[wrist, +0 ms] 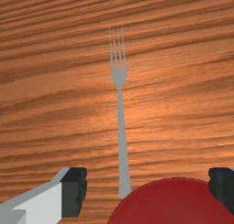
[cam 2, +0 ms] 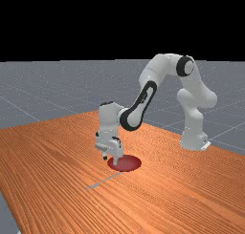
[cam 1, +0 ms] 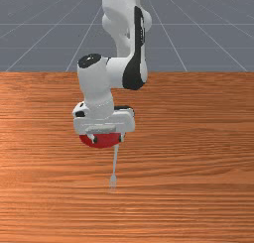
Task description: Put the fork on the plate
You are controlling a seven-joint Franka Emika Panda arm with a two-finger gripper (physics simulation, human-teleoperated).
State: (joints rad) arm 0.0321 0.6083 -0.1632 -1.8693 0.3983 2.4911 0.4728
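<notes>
Orange-brown wood (cam 1: 198, 152) bears the fork (wrist: 122, 141) ahead of the wide-spread hand (cam 1: 107, 139), handle end nearest.

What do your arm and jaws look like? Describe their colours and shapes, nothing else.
My arm is smooth and white, made of rounded, tube-like sections. Black trim marks several joints, and a long black strip runs along one section. It ends in two parted jaws, light grey with dark, blocky tips.

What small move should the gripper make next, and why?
I'd probably ease the open gripper toward the fork's tines before lowering: it hovers by the plate's rim, and the handle runs outward from there across bare wood.
</notes>
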